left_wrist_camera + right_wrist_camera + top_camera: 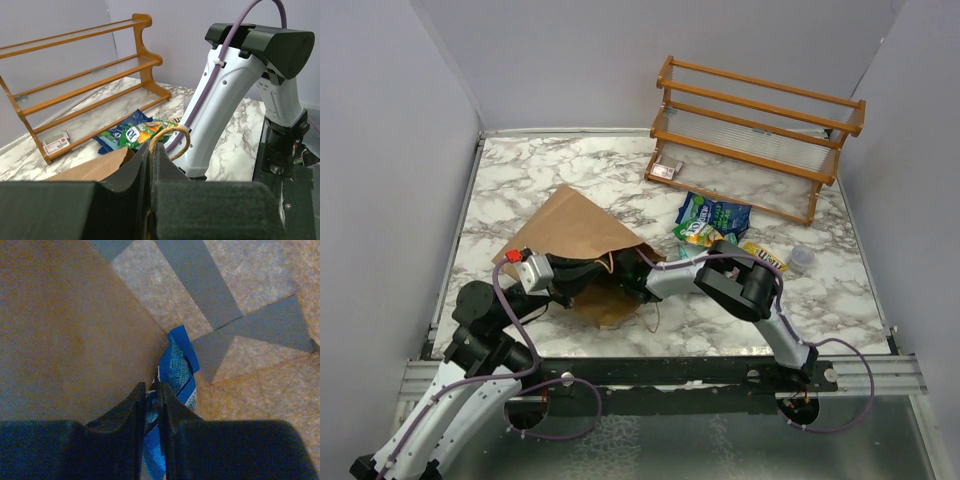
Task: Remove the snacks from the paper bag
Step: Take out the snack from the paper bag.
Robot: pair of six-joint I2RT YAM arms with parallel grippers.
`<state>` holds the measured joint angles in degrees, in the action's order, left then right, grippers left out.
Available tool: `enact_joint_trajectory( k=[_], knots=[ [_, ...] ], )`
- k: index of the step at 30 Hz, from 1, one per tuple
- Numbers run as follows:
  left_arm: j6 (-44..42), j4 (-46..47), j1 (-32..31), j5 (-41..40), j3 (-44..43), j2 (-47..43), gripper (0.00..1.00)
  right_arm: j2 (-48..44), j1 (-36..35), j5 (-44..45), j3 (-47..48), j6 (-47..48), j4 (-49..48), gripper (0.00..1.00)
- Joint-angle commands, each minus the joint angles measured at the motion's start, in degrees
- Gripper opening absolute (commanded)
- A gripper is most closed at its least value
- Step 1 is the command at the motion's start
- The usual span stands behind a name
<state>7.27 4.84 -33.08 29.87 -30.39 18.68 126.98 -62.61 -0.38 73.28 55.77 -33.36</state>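
The brown paper bag (575, 228) lies on its side on the marble table, mouth toward the right. My left gripper (563, 283) is shut on the bag's twisted loop handle (172, 136). My right gripper (152, 395) is inside the bag and shut on a blue snack packet (177, 367). Three snack packets, blue (705, 208), green (698, 232) and yellow-orange (763, 258), lie on the table right of the bag. The blue and green ones also show in the left wrist view (132, 131).
A wooden two-shelf rack (755, 130) stands at the back right, with a small pale box (666, 170) at its left foot. A small clear cup (801, 259) sits near the right edge. The right arm's white forearm (225, 95) crosses close in front of the bag mouth.
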Motion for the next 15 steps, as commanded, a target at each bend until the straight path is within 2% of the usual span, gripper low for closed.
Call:
enact_joint_trajectory(
  k=[1, 3, 10, 15],
  knots=[
    [-1.6, -0.8, 0.0, -2.6, 0.4, -1.8, 0.00, -3.9, 0.3, 2.4, -1.6, -1.4, 0.5, 0.11],
    [-2.2, -1.3, -0.1, -3.7, 1.0, -2.4, 0.00, -5.8, 0.3, 2.3, -2.8, -2.0, 0.6, 0.07],
    [-3.9, -3.7, -0.1, -5.6, 2.5, -3.9, 0.00, -13.0, 0.4, -0.5, -8.9, -2.2, 2.2, 0.05],
    [-3.3, -2.3, 0.0, -6.8, 2.5, -3.5, 0.00, -18.4, 0.4, -6.8, -14.2, -2.8, 4.9, 0.04]
  ],
)
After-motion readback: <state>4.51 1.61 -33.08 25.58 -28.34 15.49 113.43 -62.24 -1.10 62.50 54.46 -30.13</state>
